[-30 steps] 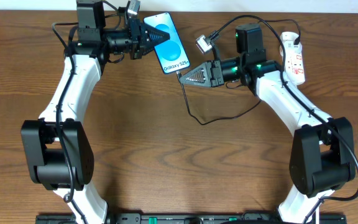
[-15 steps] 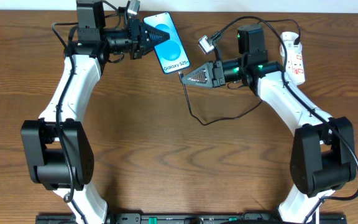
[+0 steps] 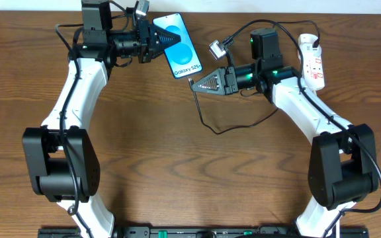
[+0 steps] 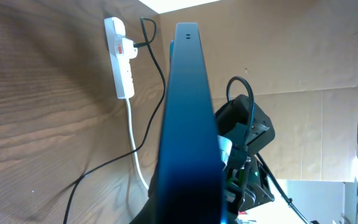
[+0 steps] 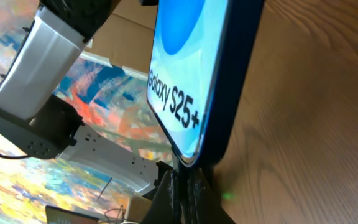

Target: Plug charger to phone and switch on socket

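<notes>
Scanning from overhead first: finds the left gripper (image 3: 167,39) clamped on the left long edge of the phone (image 3: 188,58), near the back of the table (image 3: 177,172), and the right gripper (image 3: 194,82) pinched together on the small plug tip of the charger (image 3: 207,123), just beside the phone's lower end. Traces that thin black lead looping over the wood and back toward the socket (image 3: 312,63) at far right, well apart from the phone. Turning to the left wrist view: shows the phone (image 4: 188,124) edge-on, with the socket (image 4: 120,59), its white cord (image 4: 132,137) and the charger (image 4: 158,68) beyond; cannot tell there how the jaws stand. Moving to the right wrist view: puts the closed fingers (image 5: 180,194) directly beneath the bottom edge of the phone (image 5: 191,74), touching or nearly so; cannot tell whether the tip sits in the port. Judging the risk: could miss the port and scrape the casing if slightly off-line, could twist the phone in its one-edge grip if pushed hard, and could snag the slack loop when going for the socket.
</notes>
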Controlling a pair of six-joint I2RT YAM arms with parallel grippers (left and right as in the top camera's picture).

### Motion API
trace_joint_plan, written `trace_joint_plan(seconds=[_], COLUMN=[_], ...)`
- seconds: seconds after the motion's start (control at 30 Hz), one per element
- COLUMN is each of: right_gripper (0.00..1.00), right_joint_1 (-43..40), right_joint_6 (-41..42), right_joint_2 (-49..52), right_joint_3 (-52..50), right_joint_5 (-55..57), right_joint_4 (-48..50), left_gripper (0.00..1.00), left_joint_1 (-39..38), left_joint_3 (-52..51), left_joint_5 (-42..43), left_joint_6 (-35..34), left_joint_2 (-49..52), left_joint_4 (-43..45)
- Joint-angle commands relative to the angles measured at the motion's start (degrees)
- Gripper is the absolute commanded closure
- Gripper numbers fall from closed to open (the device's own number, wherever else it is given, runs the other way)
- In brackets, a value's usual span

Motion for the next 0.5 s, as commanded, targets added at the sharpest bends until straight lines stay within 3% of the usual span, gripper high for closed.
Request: trace_joint_plan(seconds=[0.0,0.47], right_gripper=[0.99,0.99], right_joint_1=[0.22,0.22], right_joint_6=[1.27,2.21], right_joint_2=[0.07,0.07], right_joint_3=[-0.24,-0.24], right_joint_5=[-2.08,-2.03], right_joint_4=[1.86,3.15], left_gripper=[0.93,0.93], left_joint_1=[-0.02,-0.02], left_joint_3=[0.13,0.13], left_joint_5=[1.36,1.38], left_joint_6=[-0.26,-0.07], left_joint_2=[-0.11,-0.11], left_joint_4=[0.5,0.48])
